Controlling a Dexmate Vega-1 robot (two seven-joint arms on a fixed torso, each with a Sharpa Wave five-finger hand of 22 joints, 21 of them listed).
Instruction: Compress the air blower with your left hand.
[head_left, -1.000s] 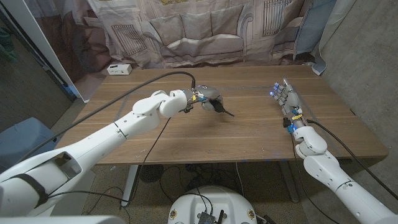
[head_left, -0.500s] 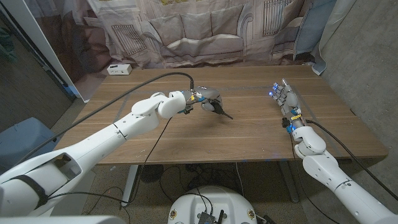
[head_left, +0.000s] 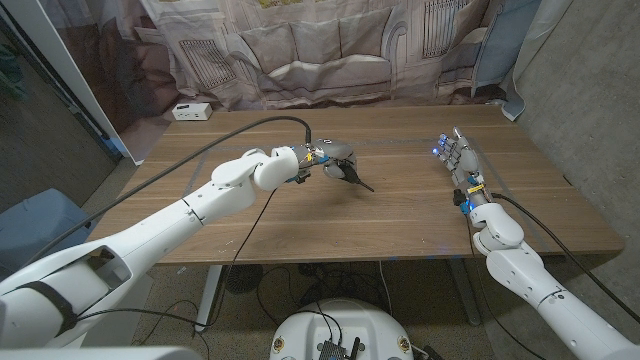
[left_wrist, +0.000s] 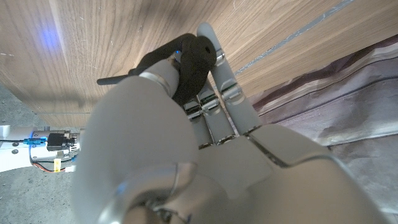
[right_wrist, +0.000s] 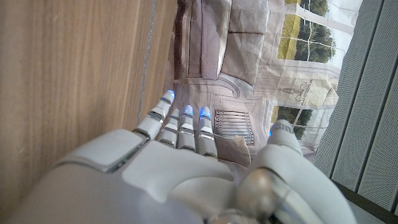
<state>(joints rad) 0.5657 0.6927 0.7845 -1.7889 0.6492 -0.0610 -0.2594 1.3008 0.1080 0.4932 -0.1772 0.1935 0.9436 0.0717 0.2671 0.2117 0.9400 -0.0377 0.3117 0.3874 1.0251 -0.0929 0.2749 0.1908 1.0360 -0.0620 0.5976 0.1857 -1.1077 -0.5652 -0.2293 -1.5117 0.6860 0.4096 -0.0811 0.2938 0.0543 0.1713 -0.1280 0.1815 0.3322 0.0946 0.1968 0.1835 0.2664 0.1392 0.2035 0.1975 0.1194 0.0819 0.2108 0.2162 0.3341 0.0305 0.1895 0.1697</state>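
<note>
Left hand fingers wrap the black rubbery air blower, thin nozzle jutting; right hand fingers straight, together.

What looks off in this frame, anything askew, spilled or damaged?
Nothing stands out. The left hand grips the black air blower above the wooden table, nozzle pointing out to the side. The right hand holds nothing, fingers extended. A small white box sits at the far corner.

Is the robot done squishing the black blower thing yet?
Picking up looks done: the left hand grips the black rubber air blower, nozzle poking out, above the wooden table. Squeezing is under way; how hard, I cannot tell. Letting go is left. The right hand waits open.
</note>
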